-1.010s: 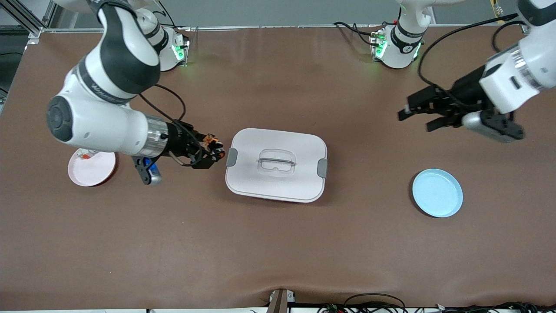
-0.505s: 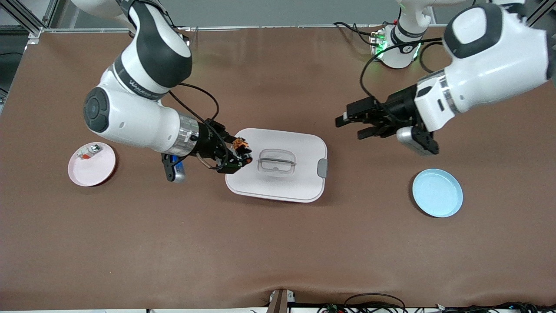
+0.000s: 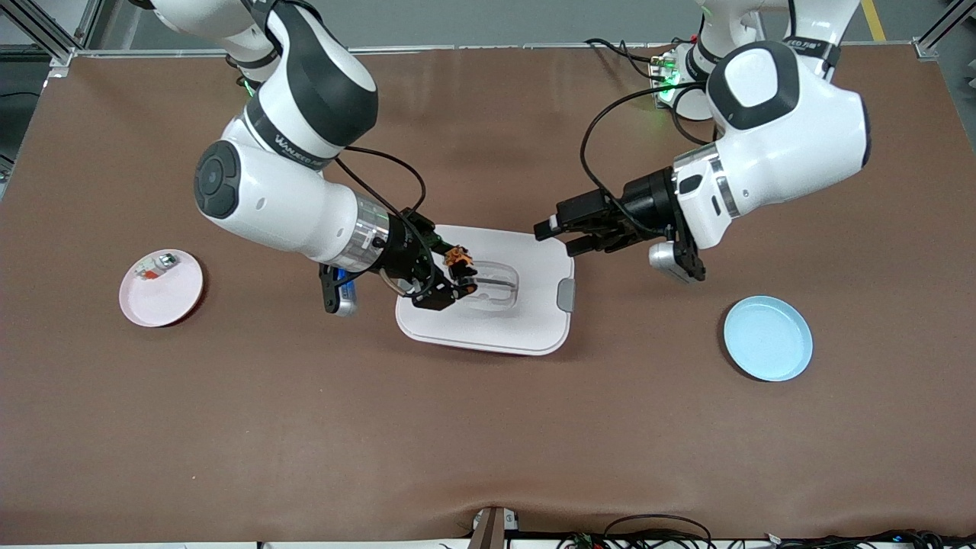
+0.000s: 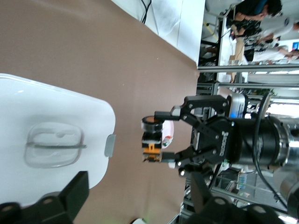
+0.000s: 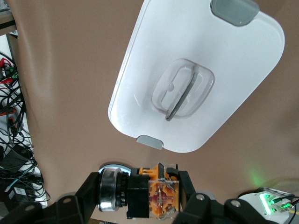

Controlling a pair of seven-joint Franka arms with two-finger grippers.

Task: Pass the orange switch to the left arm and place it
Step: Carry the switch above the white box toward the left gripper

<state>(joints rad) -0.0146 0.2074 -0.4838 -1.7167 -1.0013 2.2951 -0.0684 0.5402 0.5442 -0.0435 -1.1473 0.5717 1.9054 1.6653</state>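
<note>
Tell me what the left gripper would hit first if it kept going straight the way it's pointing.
Probably the orange switch held by the right gripper above the box; the left gripper faces it, though depth is unclear.

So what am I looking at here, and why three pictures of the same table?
Two white robot arms work at a brown table. One picture is from a high camera facing them; the other two come from cameras on each arm's wrist. The right gripper holds a small orange switch over a big white lidded box. The left gripper, open, is over the box's edge, facing it. A pink plate with a small part and a blue plate sit near the table's ends.
</note>
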